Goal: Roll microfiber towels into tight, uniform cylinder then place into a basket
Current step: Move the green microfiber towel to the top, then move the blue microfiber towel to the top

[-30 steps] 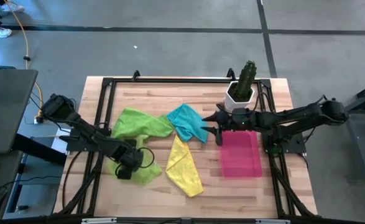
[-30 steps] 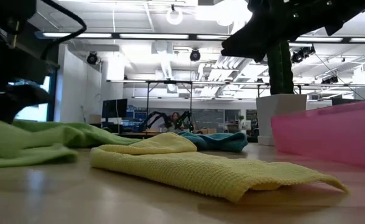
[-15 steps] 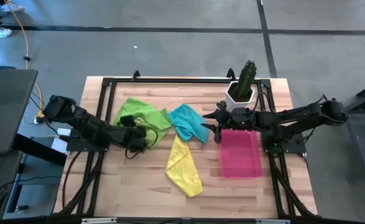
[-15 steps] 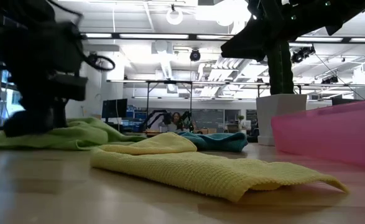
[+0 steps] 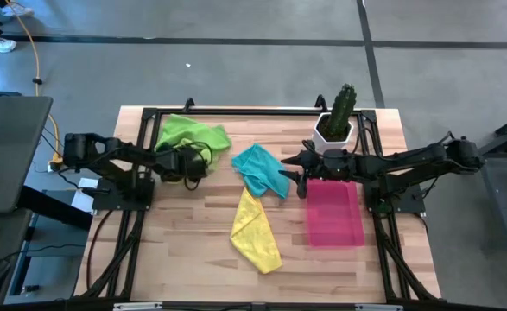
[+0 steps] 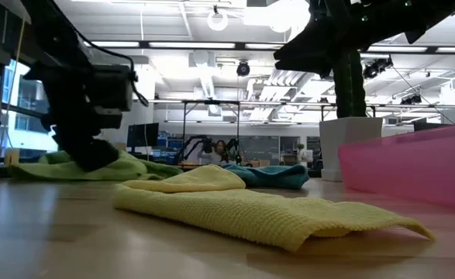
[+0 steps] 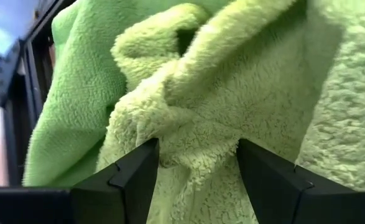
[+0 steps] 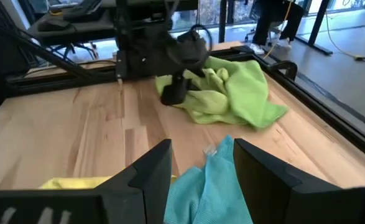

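Note:
Lime green towel cloth (image 5: 193,136) lies heaped in the table's far left corner. My left gripper (image 5: 194,164) sits at its near side, part open over a bunch of it. A teal towel (image 5: 260,170) lies crumpled at the middle. A yellow towel (image 5: 255,231) lies flat nearer the front edge. The pink basket (image 5: 335,214) stands at the right. My right gripper (image 5: 302,180) hovers open, high over the teal towel's right edge and the basket's far left corner, touching nothing. In the right wrist view the teal towel (image 8: 207,186) shows below the gap. My left gripper holds its two fingers apart over a bunched fold of the lime green towel (image 7: 194,149), several layers thick. The fingers slant down from the table's left side (image 8: 171,93). The cloth rests slack on the table in a heap (image 6: 95,167).
A white pot with a green cactus (image 5: 335,121) stands at the far right, just beyond the basket. A black frame rail (image 5: 236,112) runs round the tabletop. Bare wood (image 5: 175,250) shows at the near left and in front of the basket.
My left gripper has swept from the near left of the table toward the far edge, rolling its wrist as it went. The lime green cloth went with it: spread down the left side before, it is now bunched in the far left corner.

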Controlling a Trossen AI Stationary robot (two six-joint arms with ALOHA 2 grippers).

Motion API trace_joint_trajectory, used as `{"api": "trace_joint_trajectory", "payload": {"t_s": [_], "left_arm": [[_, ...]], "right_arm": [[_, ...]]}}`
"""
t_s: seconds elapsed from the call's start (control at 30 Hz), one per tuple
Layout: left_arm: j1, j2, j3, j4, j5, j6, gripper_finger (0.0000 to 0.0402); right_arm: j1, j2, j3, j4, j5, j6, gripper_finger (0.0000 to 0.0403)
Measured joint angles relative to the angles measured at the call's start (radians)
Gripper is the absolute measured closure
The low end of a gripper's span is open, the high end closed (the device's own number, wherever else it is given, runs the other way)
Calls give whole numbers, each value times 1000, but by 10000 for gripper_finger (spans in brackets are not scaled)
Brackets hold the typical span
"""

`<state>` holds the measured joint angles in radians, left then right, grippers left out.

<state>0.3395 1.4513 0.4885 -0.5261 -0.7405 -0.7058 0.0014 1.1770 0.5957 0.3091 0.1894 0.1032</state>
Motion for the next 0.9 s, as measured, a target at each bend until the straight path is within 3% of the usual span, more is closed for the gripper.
{"api": "trace_joint_trajectory", "payload": {"t_s": [0.2, 0.53, 0.63, 0.77, 0.9], "left_arm": [[66, 0, 40, 74, 16, -15, 193], [49, -6, 258, 1, 177, 121, 193], [19, -6, 317, 41, 269, 142, 193], [-35, -1, 325, 239, 395, 195, 193], [-97, 47, 325, 438, 424, 297, 193]], "right_arm": [[23, 25, 0, 14, 1, -7, 238], [32, 106, 65, -40, 9, 11, 238], [32, 126, 141, -165, 9, 2, 238], [32, 134, 254, -444, 9, 9, 238], [34, 131, 330, -683, -25, 61, 238]]}}
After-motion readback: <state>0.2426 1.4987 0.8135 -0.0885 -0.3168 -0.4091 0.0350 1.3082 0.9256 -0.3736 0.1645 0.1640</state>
